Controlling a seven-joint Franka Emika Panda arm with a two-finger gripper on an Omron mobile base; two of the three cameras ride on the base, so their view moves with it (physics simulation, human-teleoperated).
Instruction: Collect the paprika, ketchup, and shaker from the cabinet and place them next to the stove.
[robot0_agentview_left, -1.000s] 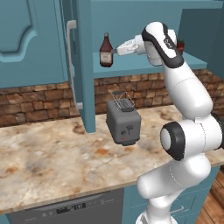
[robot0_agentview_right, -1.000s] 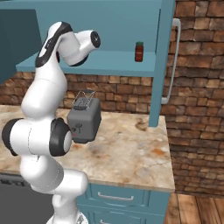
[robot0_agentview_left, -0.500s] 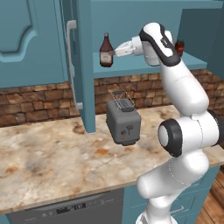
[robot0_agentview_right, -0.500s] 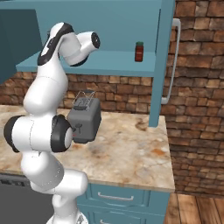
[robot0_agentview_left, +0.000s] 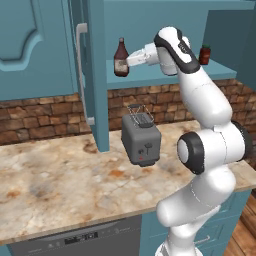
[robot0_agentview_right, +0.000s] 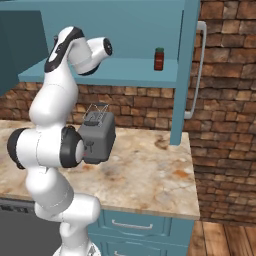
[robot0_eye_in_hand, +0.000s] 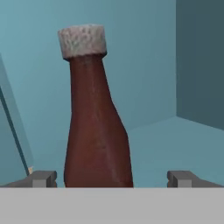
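Note:
The ketchup (robot0_agentview_left: 120, 51), a dark brown-red bottle with a white cap, stands at the left end of the teal cabinet's inner shelf (robot0_agentview_left: 155, 77). My gripper (robot0_agentview_left: 128, 61) reaches in from the right at the bottle's lower body. In the hand view the ketchup (robot0_eye_in_hand: 94, 131) rises between my open gripper (robot0_eye_in_hand: 113, 179) tips, nearer the left finger (robot0_eye_in_hand: 43, 178), with a gap to the right one. The paprika (robot0_agentview_left: 204, 54), a tiny red jar with a dark cap, sits farther right on the same shelf (robot0_agentview_right: 115, 77) and appears as paprika (robot0_agentview_right: 159, 59). The shaker and stove are out of view.
A grey toaster (robot0_agentview_left: 141, 140) stands on the marbled counter (robot0_agentview_left: 60, 180) below the shelf, also toaster (robot0_agentview_right: 97, 137). The open cabinet door (robot0_agentview_left: 95, 75) with its silver handle (robot0_agentview_left: 82, 75) hangs left of the bottle. A brick wall (robot0_agentview_right: 225, 100) is on the right.
The hand has slid left along the shelf, closing in on the ketchup until its fingers flank the bottle. Bottle and jar have stayed put.

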